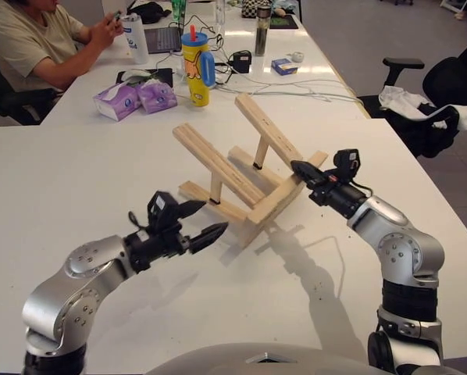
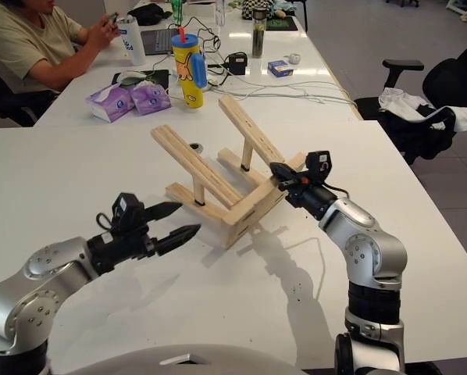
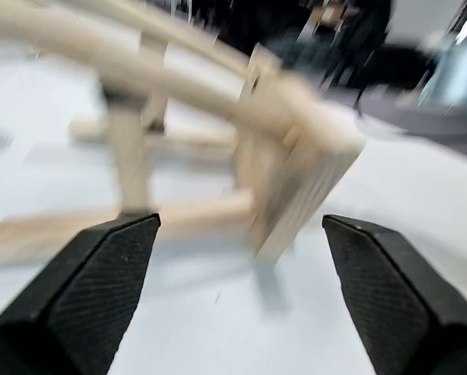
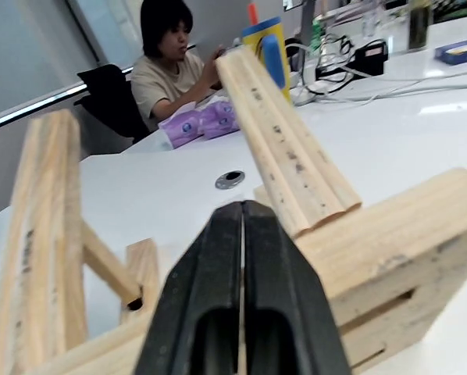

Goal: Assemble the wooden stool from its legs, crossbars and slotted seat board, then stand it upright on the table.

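The wooden stool (image 1: 241, 168) lies tipped on the white table (image 1: 77, 180), its slotted seat board (image 1: 276, 199) standing on edge and its legs (image 1: 214, 160) pointing up and to the left. My left gripper (image 1: 214, 216) hovers open just off the seat board's near lower corner; in the left wrist view its fingers (image 3: 101, 266) frame that corner (image 3: 296, 172). My right gripper (image 1: 296, 166) is shut, its tips against the far upper end of the seat board (image 4: 390, 226), with nothing seen between the fingers (image 4: 226, 258).
Behind the stool stand a yellow cup with a blue handle (image 1: 195, 66), two purple tissue packs (image 1: 136, 98) and loose white cables (image 1: 311, 86). A round table grommet (image 2: 194, 147) lies near the legs. A black office chair (image 1: 436, 101) sits off the right edge.
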Robot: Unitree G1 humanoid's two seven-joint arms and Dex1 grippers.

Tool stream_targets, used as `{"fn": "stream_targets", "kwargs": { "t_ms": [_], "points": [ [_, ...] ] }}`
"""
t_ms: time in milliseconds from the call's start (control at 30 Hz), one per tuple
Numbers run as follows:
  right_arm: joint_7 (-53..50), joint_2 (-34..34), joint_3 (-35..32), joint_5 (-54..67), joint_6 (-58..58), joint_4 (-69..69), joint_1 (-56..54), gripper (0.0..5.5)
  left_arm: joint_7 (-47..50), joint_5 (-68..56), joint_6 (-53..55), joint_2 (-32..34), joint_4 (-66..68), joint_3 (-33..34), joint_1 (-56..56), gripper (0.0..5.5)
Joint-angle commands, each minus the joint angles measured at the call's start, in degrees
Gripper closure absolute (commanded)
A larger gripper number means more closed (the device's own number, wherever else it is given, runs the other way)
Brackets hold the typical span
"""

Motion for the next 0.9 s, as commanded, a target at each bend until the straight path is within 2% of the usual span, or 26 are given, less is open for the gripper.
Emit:
{"fn": "stream_targets", "kwargs": {
  "t_ms": [33, 133, 267, 367, 533, 567, 600, 633, 667, 733, 800, 900],
  "points": [
    [-4.5, 2.0, -4.3, -0.4, -2.0, 2.8, 2.9, 5.47, -4.0, 3.7, -6.4, 3.9, 2.1, -3.1, 4.3, 1.60],
    [-5.9, 5.7, -8.3, 6.3, -3.8, 1.5, 0.4, 5.47, -1.1, 3.7, -6.7, 0.3, 0.8, -7.6, 1.5, 1.60],
    [-7.3, 8.3, -9.1, 13.4, -3.1, -0.4, -3.1, 5.47, 6.2, 6.3, -4.9, -7.2, 0.6, -17.9, -5.6, 1.60],
    [-10.1, 9.2, -11.8, 19.9, -3.4, -1.7, -6.4, 5.47, 10.5, 7.7, -3.5, -11.3, 2.1, -22.2, -9.1, 1.60],
    [-12.1, 2.7, -13.5, 15.5, -5.7, 0.4, -6.8, 5.47, 12.3, 9.7, -3.5, -11.8, 5.8, -24.2, -10.9, 1.60],
    [-13.8, 1.0, -12.9, 10.9, -6.6, 2.0, -4.3, 5.47, 11.8, 10.1, -3.8, -11.9, 7.0, -25.1, -11.7, 1.60],
    [-15.6, -2.0, -9.6, 3.8, -6.7, 3.5, -0.5, 5.47, 11.3, 10.4, -3.9, -12.5, 8.5, -26.6, -12.9, 1.60],
    [-16.0, -4.6, -5.9, -1.0, -5.3, 4.4, 3.1, 5.47, 11.1, 11.0, -4.1, -13.1, 9.9, -28.1, -14.3, 1.60],
    [-13.5, -8.4, 0.9, -5.4, -3.1, 4.4, 7.0, 5.47, 11.5, 11.4, -4.2, -14.3, 11.1, -29.1, -15.6, 1.60],
    [-10.4, -9.7, 5.1, -5.9, 0.5, 2.0, 11.4, 5.47, 11.9, 12.0, -4.4, -15.5, 12.2, -30.0, -17.3, 1.60],
    [-9.4, -9.6, 5.3, -5.7, 1.6, 0.5, 12.9, 5.47, 11.9, 12.4, -4.6, -15.7, 12.6, -30.2, -17.9, 1.60],
    [-1.8, -10.0, 10.3, -2.0, 3.1, -5.2, 13.4, 5.47, 13.1, 12.4, -4.5, -15.4, 12.4, -27.7, -16.5, 1.60]
  ]
}}
